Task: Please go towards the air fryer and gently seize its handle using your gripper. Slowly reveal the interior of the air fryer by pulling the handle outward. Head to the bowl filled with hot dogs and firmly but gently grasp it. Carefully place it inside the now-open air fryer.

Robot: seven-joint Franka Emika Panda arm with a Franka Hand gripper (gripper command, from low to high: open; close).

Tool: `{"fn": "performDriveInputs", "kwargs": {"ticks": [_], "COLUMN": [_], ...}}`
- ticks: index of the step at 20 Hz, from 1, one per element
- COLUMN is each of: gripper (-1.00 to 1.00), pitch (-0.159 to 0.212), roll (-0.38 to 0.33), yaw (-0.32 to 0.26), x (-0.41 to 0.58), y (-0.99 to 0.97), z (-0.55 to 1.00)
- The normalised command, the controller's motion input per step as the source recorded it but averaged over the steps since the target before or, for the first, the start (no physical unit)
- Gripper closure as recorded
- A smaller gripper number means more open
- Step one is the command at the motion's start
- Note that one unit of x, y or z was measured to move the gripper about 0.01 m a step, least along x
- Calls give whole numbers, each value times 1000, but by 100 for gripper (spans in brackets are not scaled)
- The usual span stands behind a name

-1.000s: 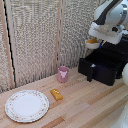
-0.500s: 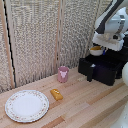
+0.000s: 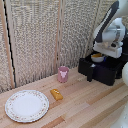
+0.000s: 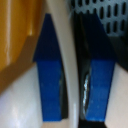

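Above the pulled-out drawer of the air fryer (image 3: 107, 70) we hold the bowl (image 3: 97, 57) — gripper (image 4: 70, 75) clamped on its rim; lowering and release remain.

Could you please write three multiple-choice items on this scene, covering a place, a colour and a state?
1. Where is the bowl?
A. on the patterned plate
B. at the open air fryer drawer
C. beside the pink cup

2. What colour is the cup?
A. pink
B. green
C. black

3. What is the claw doing?
A. hanging open
B. shut on the drawer handle
C. shut on the bowl's rim

Key: 1 B, the bowl sits over the drawer; 2 A, the cup by the screen is pink; 3 C, the wrist view shows blue fingers pinching the white rim.
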Motion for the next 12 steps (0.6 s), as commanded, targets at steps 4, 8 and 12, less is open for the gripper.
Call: {"fn": "performDriveInputs", "kwargs": {"ticks": [4, 8, 12], "gripper": [100, 100, -100], "pitch": [9, 0, -2], "roll": [-21, -6, -10], "yaw": [0, 0, 0], "x": [186, 84, -40], "y": [-116, -175, -19], "z": [-339, -176, 50]}}
